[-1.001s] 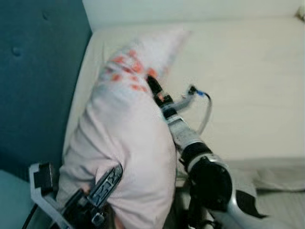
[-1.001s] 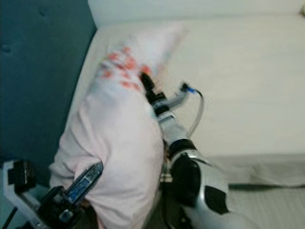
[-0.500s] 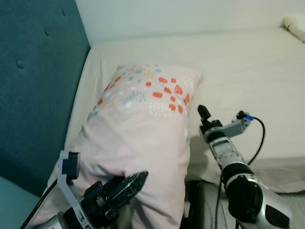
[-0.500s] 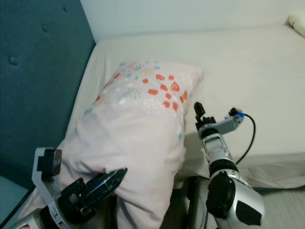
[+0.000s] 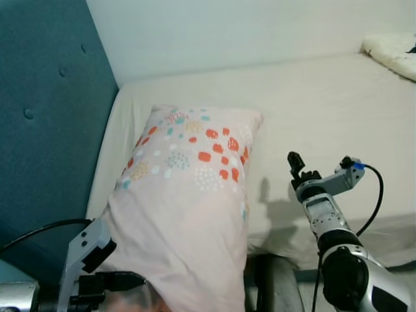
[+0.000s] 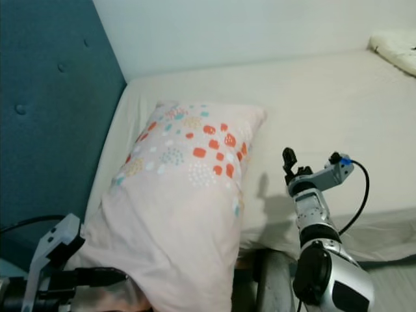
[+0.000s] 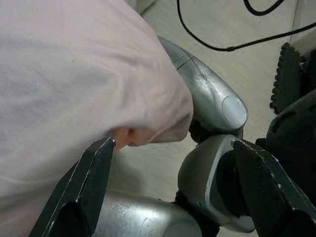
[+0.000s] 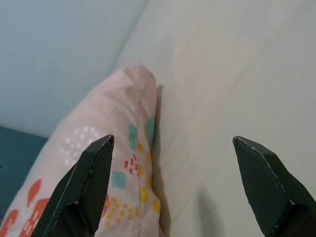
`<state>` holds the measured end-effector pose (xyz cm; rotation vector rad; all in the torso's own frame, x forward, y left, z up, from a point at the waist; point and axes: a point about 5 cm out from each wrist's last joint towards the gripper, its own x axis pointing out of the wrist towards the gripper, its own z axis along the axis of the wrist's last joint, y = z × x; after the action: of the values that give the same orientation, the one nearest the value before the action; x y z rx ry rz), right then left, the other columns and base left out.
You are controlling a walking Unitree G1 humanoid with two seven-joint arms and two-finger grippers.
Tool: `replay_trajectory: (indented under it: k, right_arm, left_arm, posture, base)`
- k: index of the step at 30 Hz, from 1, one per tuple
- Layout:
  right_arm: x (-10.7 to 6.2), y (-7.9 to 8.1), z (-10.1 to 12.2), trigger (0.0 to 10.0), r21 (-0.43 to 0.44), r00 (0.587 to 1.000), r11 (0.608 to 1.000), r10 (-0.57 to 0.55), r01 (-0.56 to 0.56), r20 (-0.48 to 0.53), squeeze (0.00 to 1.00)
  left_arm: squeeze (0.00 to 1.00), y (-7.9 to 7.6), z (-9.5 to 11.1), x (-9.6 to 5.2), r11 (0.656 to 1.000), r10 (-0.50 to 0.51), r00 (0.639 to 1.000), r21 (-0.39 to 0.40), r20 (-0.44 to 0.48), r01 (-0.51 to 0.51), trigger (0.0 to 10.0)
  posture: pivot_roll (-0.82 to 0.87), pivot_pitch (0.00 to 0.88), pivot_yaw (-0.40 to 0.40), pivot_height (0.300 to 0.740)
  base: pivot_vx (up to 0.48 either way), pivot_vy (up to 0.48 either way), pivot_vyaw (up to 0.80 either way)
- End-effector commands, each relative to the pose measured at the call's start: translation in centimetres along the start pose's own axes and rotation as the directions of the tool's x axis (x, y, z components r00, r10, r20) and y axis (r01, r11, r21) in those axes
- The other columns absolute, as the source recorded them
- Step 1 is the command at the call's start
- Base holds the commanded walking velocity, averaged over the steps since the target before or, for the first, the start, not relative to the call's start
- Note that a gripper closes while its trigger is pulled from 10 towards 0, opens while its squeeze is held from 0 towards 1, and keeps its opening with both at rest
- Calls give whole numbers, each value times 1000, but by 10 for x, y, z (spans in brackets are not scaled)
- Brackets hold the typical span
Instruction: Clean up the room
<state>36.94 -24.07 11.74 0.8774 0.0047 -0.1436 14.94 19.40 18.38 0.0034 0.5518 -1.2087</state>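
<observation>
pillow (image 5: 188, 195) lies lengthwise on bed (image 5: 325, 104) by headboard (image 5: 45, 117), near end overhanging | left pincer (image 7: 173, 187) agape beside that end | right pincer (image 8: 173, 187) apart, clear of pillow

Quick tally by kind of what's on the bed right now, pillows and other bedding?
Pillows: 1, the pink patterned pillow lying by the teal headboard, its near end hanging off the mattress.
Other bedding: 1, a cream fluffy item at the far right corner; what it is cannot be told.
Total: 2
</observation>
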Motion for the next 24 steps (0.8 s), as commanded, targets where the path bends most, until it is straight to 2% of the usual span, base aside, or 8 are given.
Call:
replay_trajectory:
  k: [1, 5, 8, 9, 10, 11, 19, 24]
  right_arm:
    - [0, 1, -3, 10000, -16, 1000, 1000, -3, 3, -10, 0]
    - [2, 4, 4, 10000, -38, 1000, 999, 2, -1, 9, 0]
    - [1, 3, 5, 10000, -48, 1000, 999, 1, 0, 14, 0]
    - [0, 1, 5, 10000, -54, 1000, 999, -2, 3, 18, 0]
    - [0, 1, 5, 10000, -54, 1000, 999, -2, 3, 18, 0]
    - [-2, -2, 4, 10000, -63, 1000, 998, -5, 6, 15, 0]
    - [-7, -12, -1, 10000, -106, 1000, 994, -16, 15, -8, 0]
    - [-8, -12, -1, 10000, -108, 1000, 994, -17, 16, -6, 0]
  left_arm:
    - [1000, 1, 8, -6, 998, 2, 999, 55, -32, 0, 10000]
    - [1000, 34, 61, 7, 961, 130, 933, 188, 336, -202, 10000]
    - [1000, 48, 70, 16, 954, 192, 875, 124, 445, -273, 10000]
    - [235, 62, 74, 25, 944, 268, 802, 22, 534, -330, 10000]
    - [235, 62, 74, 25, 944, 268, 802, 22, 534, -330, 10000]
    - [0, 75, 73, 36, 923, 351, 741, -77, 572, -378, 10000]
    - [0, 106, 54, 90, 775, 620, 617, -252, 485, -580, 10000]
    - [0, 108, 51, 100, 750, 651, 607, -259, 456, -609, 10000]
  posture:
    - [183, 0, 27, 497]
    - [159, 0, 42, 497]
    - [146, 0, 46, 497]
    - [134, 0, 45, 497]
    - [134, 0, 45, 497]
    - [129, 0, 36, 497]
    - [97, 0, 35, 497]
    - [93, 0, 37, 497]
  base:
    - [0, 0, 0]
    - [0, 0, 0]
    - [0, 0, 0]
    - [0, 0, 0]
    - [0, 0, 0]
    - [0, 0, 0]
    - [0, 0, 0]
    - [0, 0, 0]
